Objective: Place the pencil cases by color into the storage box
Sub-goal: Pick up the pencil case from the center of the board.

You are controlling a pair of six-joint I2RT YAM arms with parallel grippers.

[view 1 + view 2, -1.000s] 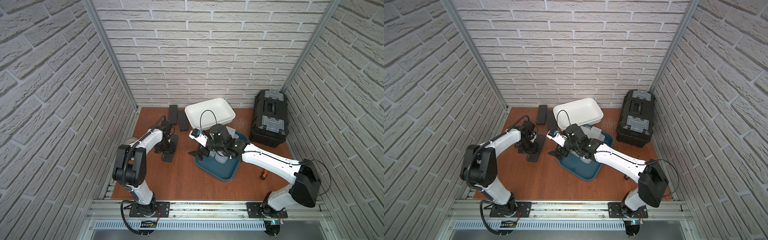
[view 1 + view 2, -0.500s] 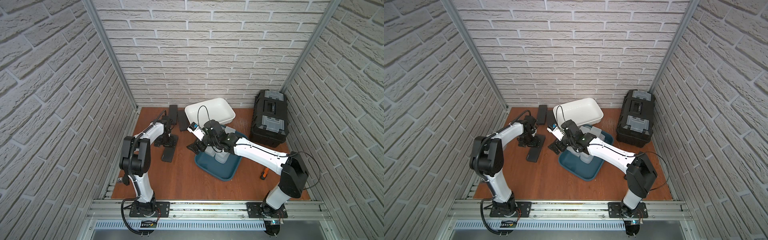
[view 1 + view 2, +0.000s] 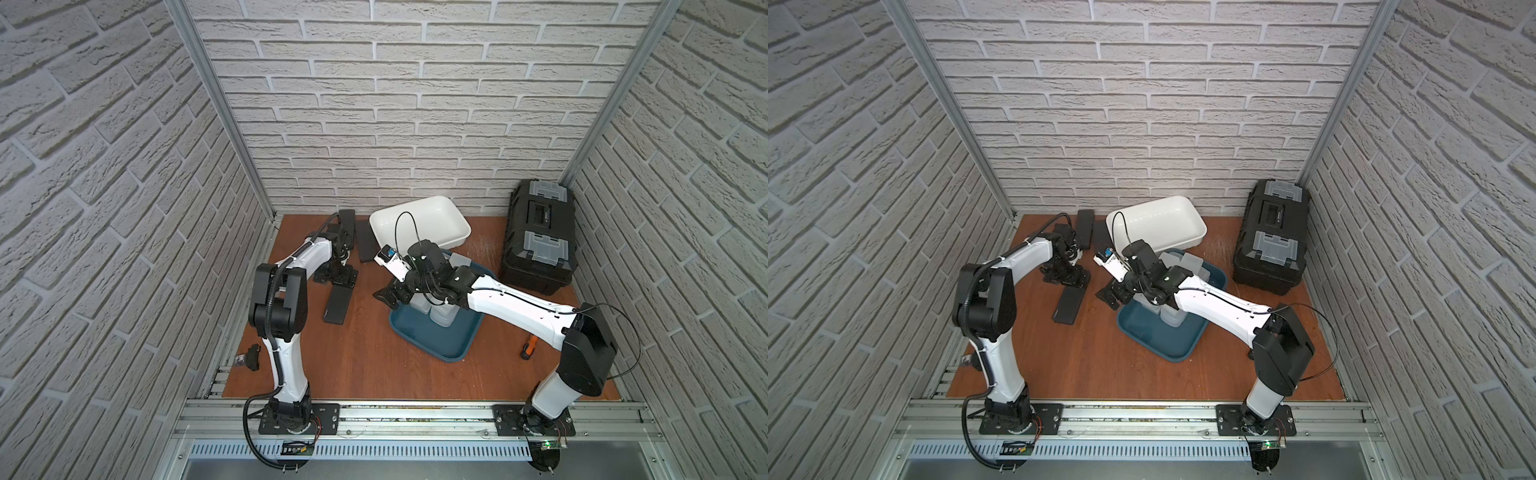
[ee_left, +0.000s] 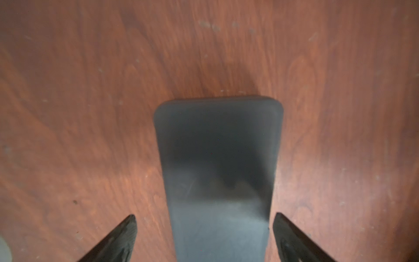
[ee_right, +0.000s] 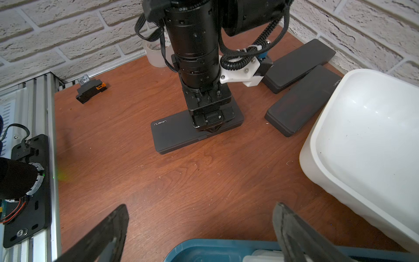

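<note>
A black pencil case (image 3: 336, 305) (image 4: 217, 147) lies flat on the wooden table. My left gripper (image 3: 337, 279) (image 4: 204, 216) stands over its far end, open, with a gap between each finger and the case. Two more black pencil cases (image 3: 347, 222) (image 5: 301, 102) lie at the back, beside the empty white storage box (image 3: 415, 224). Several frosted white pencil cases (image 3: 442, 318) sit in the blue tray (image 3: 440, 345). My right gripper (image 3: 392, 297) (image 5: 201, 206) hangs open over the tray's left rim, with nothing between its fingers.
A closed black toolbox (image 3: 538, 237) stands at the back right. An orange-handled screwdriver (image 3: 528, 348) lies near the right arm. A clear tape roll (image 5: 156, 54) sits by the left edge, about halfway back. A small black part (image 3: 251, 356) lies by the left edge.
My left gripper's jaws have spread apart around the black case, which stays on the table. The right gripper has stayed over the blue tray's left rim.
</note>
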